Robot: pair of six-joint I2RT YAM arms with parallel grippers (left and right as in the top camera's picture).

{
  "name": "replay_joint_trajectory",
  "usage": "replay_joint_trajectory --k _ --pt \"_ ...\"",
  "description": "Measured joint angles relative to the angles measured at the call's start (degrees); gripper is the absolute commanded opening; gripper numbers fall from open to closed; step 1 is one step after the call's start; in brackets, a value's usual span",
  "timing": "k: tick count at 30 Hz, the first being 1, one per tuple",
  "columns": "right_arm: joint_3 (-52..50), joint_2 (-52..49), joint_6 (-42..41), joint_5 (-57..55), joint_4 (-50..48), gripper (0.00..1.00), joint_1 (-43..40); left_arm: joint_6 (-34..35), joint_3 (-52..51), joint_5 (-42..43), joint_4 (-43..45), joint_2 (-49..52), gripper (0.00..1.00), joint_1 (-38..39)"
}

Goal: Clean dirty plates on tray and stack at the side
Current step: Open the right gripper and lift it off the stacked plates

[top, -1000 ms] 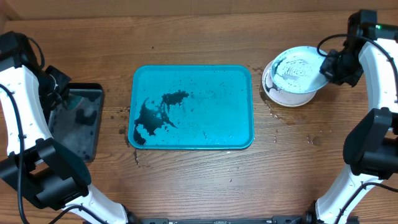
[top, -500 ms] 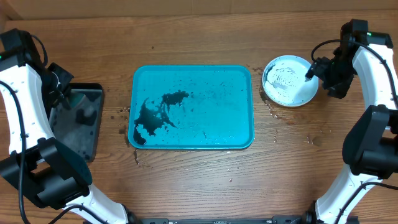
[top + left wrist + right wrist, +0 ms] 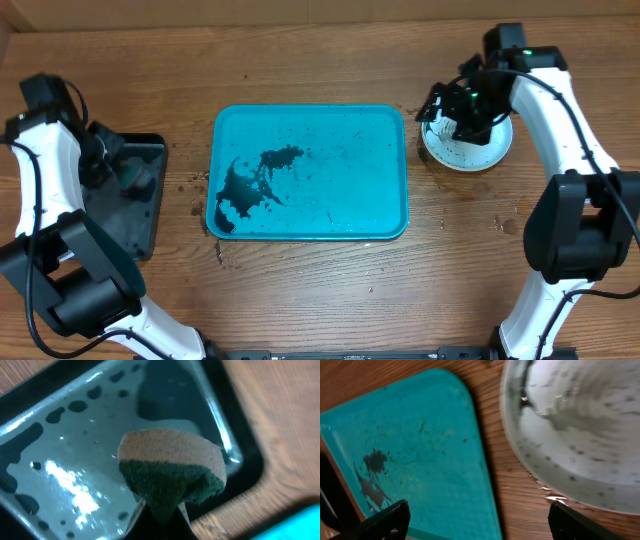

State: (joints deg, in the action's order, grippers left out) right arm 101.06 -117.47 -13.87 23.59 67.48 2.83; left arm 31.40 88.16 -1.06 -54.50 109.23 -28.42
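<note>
At the desk's 2 o'clock: the plates sit on bare wood just beside the tray's right end. Only the top one shows, and how many lie beneath it cannot be told.
Tray: the tray lies mid-desk and carries no plates, only black smears thickest toward its 8 o'clock corner, with fine specks elsewhere.
Right pincer: the right pincer hangs over the plates' 10 o'clock rim, its fingers wide apart with nothing between them.
Left pincer: the left pincer is at the desk's 9 o'clock, over the black tray, and is clamped on a sponge.
Plate handling: each plate is probably light and stiff. The wet glaze looks slippery, and a chip seems possible if one is dropped. The raised rim is the only real hold, so a pinch across it at a free edge, say 3 o'clock, seems best.
Plate make: round and shallow, with a glossy white face. Grey specks dot the inner wall, and the surface has a watery sheen.
Tray make: turquoise plastic, smooth, with rounded corners and a low rim.
Sponge make: tan foam backed with dark green scouring felt, soft and squeezed into a fold.
Black tray make: glossy, with water beaded across its floor.
Progress: likely near done, since no plate is left on the tray.
</note>
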Motion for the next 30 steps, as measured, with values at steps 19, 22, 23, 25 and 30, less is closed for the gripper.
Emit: replay_joint_trajectory --k 19,22,23,25,30 --pt "-0.1 2.2 0.0 0.3 -1.5 0.95 4.0 0.2 -3.9 6.7 2.9 0.2 1.0 -6.1" --pt "-0.2 6.0 0.0 -0.1 -1.4 0.95 4.0 -0.1 -1.9 8.2 0.1 0.2 1.0 -6.1" --pt "-0.2 7.6 0.0 -0.3 -1.5 0.95 4.0 -0.3 -0.9 8.6 -0.7 0.1 1.0 -6.1" --pt "-0.2 11.5 0.0 -0.6 -1.3 0.95 4.0 -1.0 0.8 9.3 -1.7 -0.8 1.0 -6.1" --pt "-0.2 19.9 0.0 -6.3 2.9 0.95 6.7 -3.5 1.8 10.9 -3.5 -8.4 1.0 -6.1"
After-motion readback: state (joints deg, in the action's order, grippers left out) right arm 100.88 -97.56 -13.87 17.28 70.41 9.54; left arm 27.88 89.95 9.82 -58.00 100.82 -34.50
